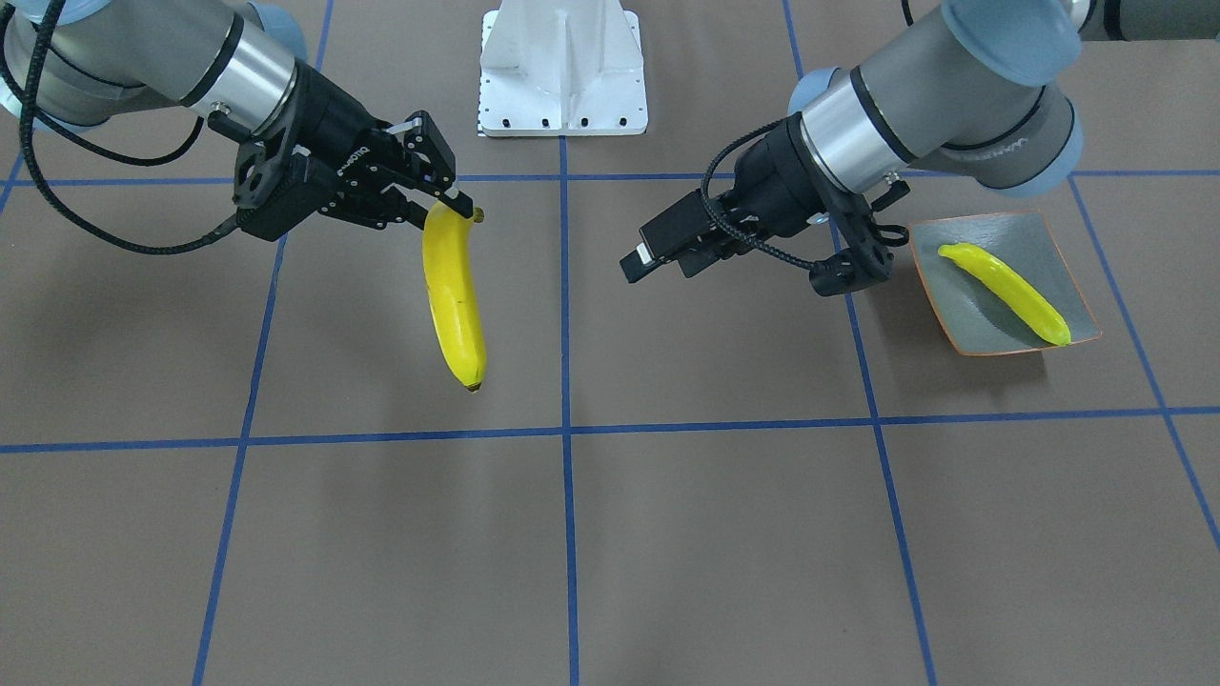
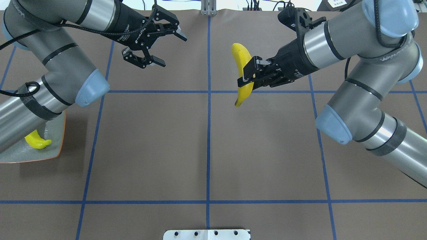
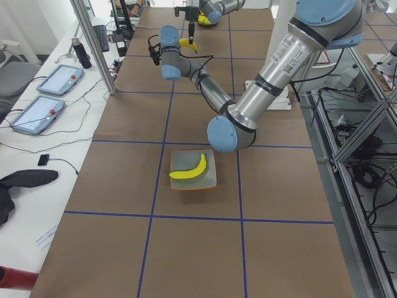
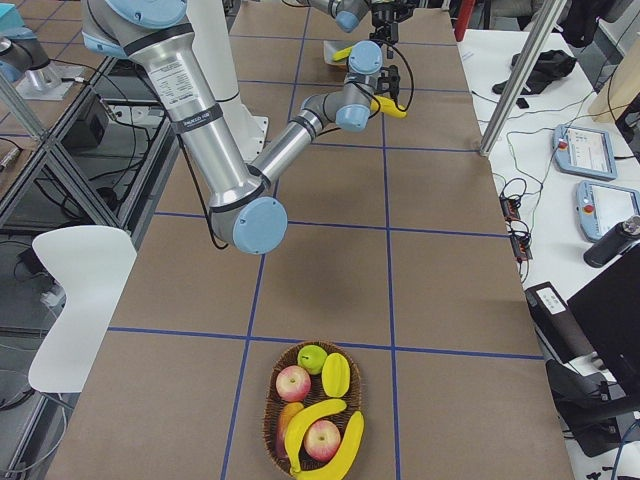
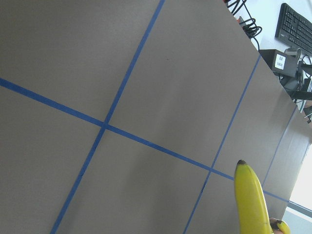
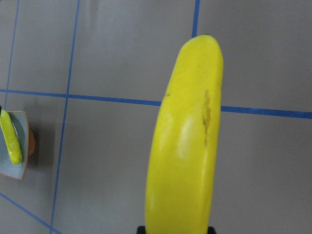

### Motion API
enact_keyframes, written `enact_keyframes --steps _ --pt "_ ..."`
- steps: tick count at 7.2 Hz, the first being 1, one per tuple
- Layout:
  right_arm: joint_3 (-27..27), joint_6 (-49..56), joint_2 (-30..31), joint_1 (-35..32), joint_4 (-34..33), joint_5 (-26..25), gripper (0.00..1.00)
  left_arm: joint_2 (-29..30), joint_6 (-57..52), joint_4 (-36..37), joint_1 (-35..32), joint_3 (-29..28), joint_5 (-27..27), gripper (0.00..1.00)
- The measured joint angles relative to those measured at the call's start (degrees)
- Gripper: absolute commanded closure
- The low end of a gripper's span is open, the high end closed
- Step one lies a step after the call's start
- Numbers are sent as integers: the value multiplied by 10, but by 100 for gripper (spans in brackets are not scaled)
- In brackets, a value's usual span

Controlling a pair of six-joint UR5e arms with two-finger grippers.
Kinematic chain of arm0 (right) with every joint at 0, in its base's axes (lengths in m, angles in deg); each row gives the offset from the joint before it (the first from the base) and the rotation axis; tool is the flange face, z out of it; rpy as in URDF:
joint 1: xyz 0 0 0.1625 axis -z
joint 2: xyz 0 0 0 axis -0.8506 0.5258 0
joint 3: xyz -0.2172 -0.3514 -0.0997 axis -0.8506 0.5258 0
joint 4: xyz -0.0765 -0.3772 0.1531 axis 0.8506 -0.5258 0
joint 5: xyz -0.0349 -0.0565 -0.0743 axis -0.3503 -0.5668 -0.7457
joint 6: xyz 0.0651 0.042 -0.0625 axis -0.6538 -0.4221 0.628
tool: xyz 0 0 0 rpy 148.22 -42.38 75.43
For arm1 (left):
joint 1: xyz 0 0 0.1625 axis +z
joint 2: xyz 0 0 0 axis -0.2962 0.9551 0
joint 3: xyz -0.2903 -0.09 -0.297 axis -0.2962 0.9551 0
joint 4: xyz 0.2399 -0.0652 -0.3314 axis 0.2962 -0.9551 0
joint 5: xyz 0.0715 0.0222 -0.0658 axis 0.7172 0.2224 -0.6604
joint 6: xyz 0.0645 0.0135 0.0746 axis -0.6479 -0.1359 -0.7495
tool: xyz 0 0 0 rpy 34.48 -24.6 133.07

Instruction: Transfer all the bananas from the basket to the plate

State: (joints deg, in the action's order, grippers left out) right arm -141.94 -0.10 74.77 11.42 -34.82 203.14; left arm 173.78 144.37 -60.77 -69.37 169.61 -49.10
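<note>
The right gripper (image 1: 450, 198) is clamped on one banana (image 1: 456, 305) near its upper end, so it hangs above the brown table (image 1: 724, 543) with blue tape lines. The left gripper (image 2: 171, 50) has its fingers apart. A second banana (image 1: 1006, 291) lies on the plate (image 1: 991, 233) — more bananas (image 4: 340, 450) lie in the basket (image 4: 268, 405). A side desk holds tablets (image 3: 37, 115).

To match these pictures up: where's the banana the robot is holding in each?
Front-facing: banana left of centre.
Overhead: banana above centre.
Exterior left: banana far top.
Exterior right: banana top, right of centre.
Left wrist: banana bottom right.
Right wrist: banana fills centre.
Shared landmark: blue tape lines.
</note>
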Motion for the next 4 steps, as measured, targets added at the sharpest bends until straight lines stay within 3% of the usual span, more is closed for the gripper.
enact_keyframes --steps 2,4 --pt "-1 -58 -1 44 66 -59 100 12 36 -22 2 -11 2 6" --pt "-3 -81 -2 56 89 -77 100 17 91 -78 19 -27 39 6"
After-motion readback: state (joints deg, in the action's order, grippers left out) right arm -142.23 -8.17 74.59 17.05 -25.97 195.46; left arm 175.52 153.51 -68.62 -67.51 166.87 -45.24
